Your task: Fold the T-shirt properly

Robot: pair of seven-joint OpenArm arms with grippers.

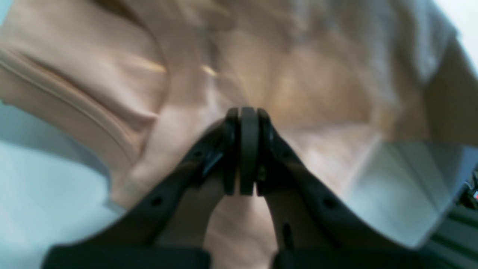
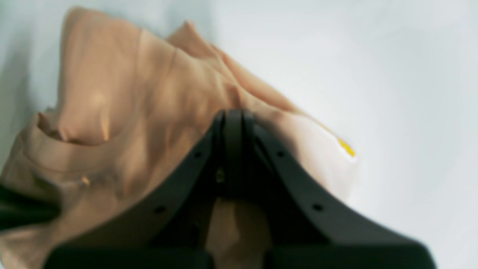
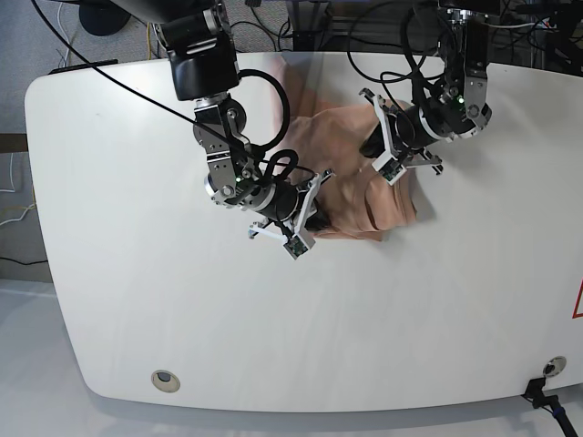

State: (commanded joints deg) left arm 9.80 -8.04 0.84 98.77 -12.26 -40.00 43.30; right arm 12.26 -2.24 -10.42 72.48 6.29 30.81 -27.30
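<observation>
T-shirt (image 3: 351,182): peach-pink, bunched in a rumpled heap on the white desk (image 3: 137,273), toward its far middle, between the two arms; not flat, no neat edges visible.
Print: a sliver of yellow (image 2: 346,147) shows at one cloth edge in the right wrist view.
Left pincer (image 1: 244,149): pads pressed together, cloth all round them; pinching fabric, by the look of it.
Right pincer (image 2: 231,149): jaws together at a fold of the shirt, apparently gripping it.
Progress: early or mid-fold at best; no tidy rectangle yet.
Remaining: spread, align sleeves and hem, complete folds.
</observation>
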